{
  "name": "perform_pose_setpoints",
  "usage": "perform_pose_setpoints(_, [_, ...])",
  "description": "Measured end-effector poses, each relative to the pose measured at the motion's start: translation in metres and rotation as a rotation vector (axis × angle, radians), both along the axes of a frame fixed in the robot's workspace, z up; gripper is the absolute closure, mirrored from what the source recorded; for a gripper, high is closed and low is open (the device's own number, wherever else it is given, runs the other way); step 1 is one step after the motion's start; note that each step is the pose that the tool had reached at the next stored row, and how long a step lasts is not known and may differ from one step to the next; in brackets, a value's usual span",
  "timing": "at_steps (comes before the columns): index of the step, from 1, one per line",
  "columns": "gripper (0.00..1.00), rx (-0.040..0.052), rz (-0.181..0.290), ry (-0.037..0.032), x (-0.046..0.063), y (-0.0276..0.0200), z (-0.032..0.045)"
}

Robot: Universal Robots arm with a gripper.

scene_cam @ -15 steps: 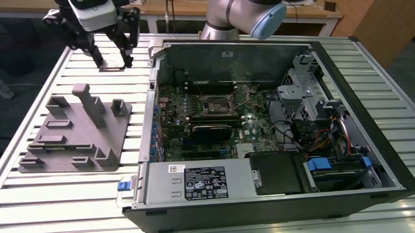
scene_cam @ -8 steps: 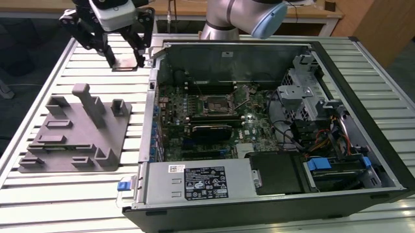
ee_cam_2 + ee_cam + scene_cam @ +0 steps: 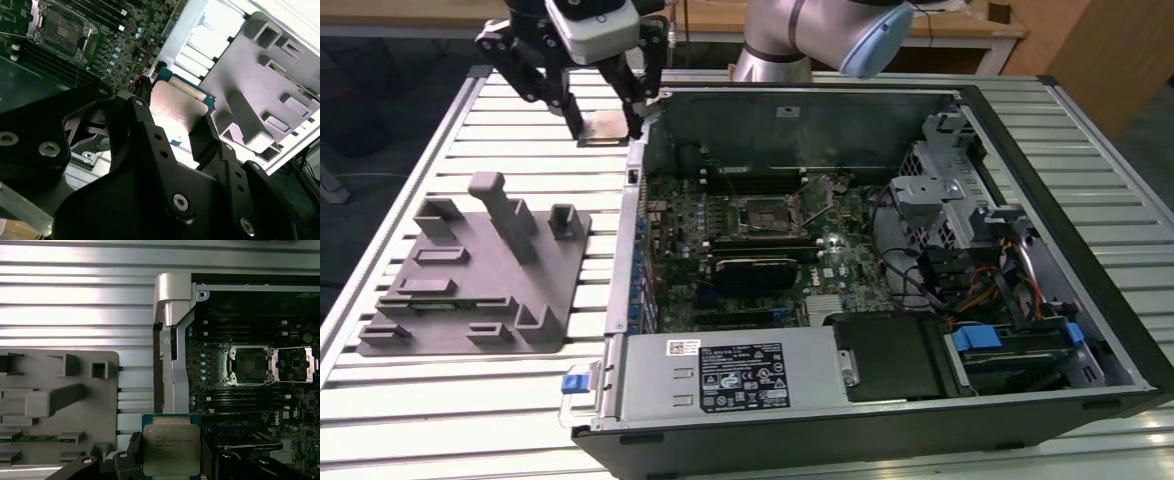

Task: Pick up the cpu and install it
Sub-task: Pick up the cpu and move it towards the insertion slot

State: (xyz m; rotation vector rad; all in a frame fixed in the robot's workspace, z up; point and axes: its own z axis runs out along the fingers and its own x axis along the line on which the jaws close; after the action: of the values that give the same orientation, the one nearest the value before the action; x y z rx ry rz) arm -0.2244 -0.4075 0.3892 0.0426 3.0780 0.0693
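Gripper (image 3: 604, 126) is clamped on the cpu (image 3: 171, 450), edge grip, one finger each side. In the second wrist view the fingers (image 3: 201, 136) pinch only the rims, so there's little contact area.

Position: the cpu hangs over the slatted table (image 3: 480, 400), outside the computer case (image 3: 1067, 330). In the exterior view that's about 10 o'clock from the cpu socket (image 3: 761, 213). The grey fixture plate (image 3: 467, 290) sits at 7 o'clock from the gripper, well apart.

Risks as I judge them:
- Slip or rotation in the pinch. The metal lid is smooth and the grip is thin, so a jolt could skew the chip.
- Clipping the case wall (image 3: 172, 340). That silver sheet-metal edge stands between the cpu and the socket.
- Misalignment at the socket. It's a square recess with fine contacts, and a tilted or rotated chip could bend them. You can't confirm notch orientation from these views.
- The load plate (image 3: 292, 365) is swung open beside the socket with the wire lever out, and either could catch a finger.

Materials:
- cpu: flat square, matte silver-grey lid with print, on a green substrate that shows as a thin border.
- Fingers: black, hard, angular, with bolted links.
- Motherboard (image 3: 747, 250): dark green and densely populated.
- Table: ribbed pale aluminium slats with gaps between them, so a dropped chip could land tilted.
- Fixture plate: matte grey plastic with upright posts and pockets.
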Motion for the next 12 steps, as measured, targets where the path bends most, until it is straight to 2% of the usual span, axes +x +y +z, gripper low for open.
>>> perform_pose_setpoints(12, [0.45, 0.0, 0.0, 0.0, 0.033, 0.0004, 0.0])
